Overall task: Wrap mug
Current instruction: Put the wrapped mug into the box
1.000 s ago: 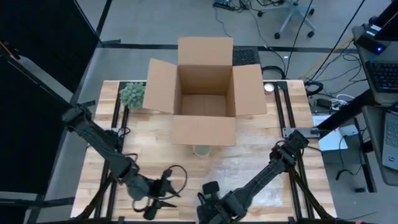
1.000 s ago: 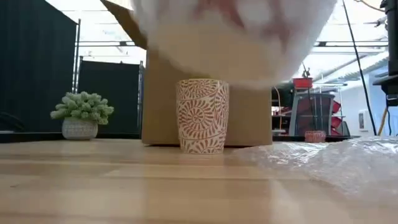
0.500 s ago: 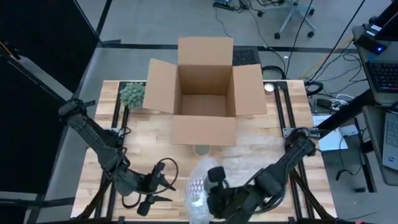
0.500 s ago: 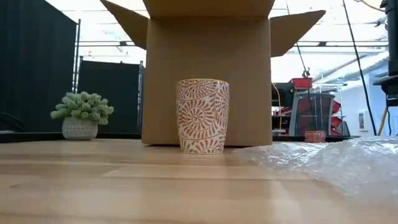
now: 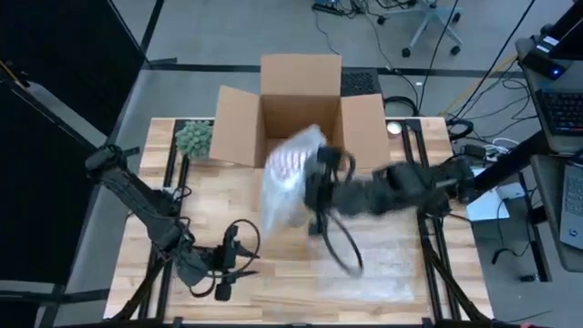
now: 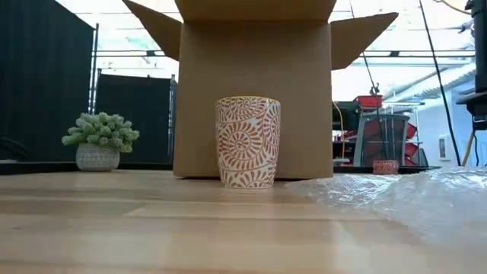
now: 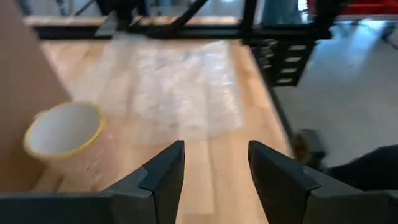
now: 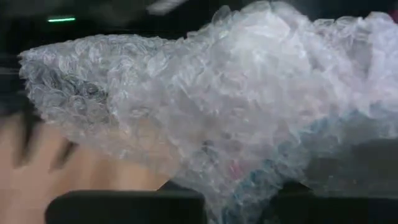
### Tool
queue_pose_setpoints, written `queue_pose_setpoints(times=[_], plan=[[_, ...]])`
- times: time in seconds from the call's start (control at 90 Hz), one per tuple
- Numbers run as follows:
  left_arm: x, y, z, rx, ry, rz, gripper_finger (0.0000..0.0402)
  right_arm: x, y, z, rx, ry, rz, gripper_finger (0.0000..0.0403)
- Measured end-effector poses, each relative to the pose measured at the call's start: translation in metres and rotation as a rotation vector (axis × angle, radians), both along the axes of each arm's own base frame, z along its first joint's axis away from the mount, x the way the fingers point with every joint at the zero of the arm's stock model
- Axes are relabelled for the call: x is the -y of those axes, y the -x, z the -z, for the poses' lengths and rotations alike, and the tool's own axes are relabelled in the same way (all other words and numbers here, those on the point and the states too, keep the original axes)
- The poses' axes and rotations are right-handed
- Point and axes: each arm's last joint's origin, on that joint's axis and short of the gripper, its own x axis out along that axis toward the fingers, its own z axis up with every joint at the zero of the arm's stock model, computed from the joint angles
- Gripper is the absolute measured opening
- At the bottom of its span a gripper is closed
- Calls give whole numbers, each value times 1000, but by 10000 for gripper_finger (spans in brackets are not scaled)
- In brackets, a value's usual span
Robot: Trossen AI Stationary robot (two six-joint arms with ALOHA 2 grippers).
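A mug with a red swirl pattern stands upright on the wooden table in front of the open cardboard box; the left wrist view shows its yellow rim. My right gripper is shut on a bundle of bubble wrap held in the air over the box's near wall, with a red-patterned thing showing through it. My left gripper stands open near the table's near left edge, holding nothing. A loose sheet of bubble wrap lies flat at the near right. My right gripper holds the bubble-wrap bundle by its right side, coming level from the table's right. The crumpled wrap hides the place of contact, and several layers bulge over the fingers. The bundle is lifted clear of the table.
A small potted plant stands at the far left beside the box's left flap. The box's flaps are spread open. Bare wood lies between my left gripper and the mug. Cables and frame rails run along the table's right edge.
My right gripper has risen from the near edge and swung toward the far edge and the box, carrying the bubble-wrap bundle up, clear of the table. The mug has stayed where it was. My left gripper has shifted slightly away from the near edge.
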Motion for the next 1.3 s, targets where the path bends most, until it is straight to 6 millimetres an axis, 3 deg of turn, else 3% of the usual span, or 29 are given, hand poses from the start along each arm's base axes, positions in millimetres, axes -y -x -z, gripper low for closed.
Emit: queue_pose_setpoints(times=[0.156, 0.3, 0.378, 0.522, 0.778, 0.933, 1.1, 1.3], plan=[[-15, -4, 17, -39, 19, -79, 167, 74, 2, -4, -35, -2, 192, 15], [-27, -4, 33, -76, 26, -134, 167, 143, -1, 7, -69, -177, 242, 15], [-33, -4, 41, -97, 14, -155, 167, 175, -7, 23, -118, -288, 269, 13], [-36, -3, 46, -109, 4, -163, 167, 223, -29, 71, -265, -457, 326, 11], [-36, -3, 45, -100, -11, -161, 167, 262, -76, 171, -534, -672, 376, 11], [-36, -4, 45, -95, -34, -144, 167, 273, -92, 216, -629, -711, 412, 13], [-36, -4, 44, -93, -34, -142, 167, 279, -101, 244, -654, -780, 502, 30], [-36, -4, 44, -93, -31, -140, 167, 282, -105, 259, -668, -791, 520, 86]])
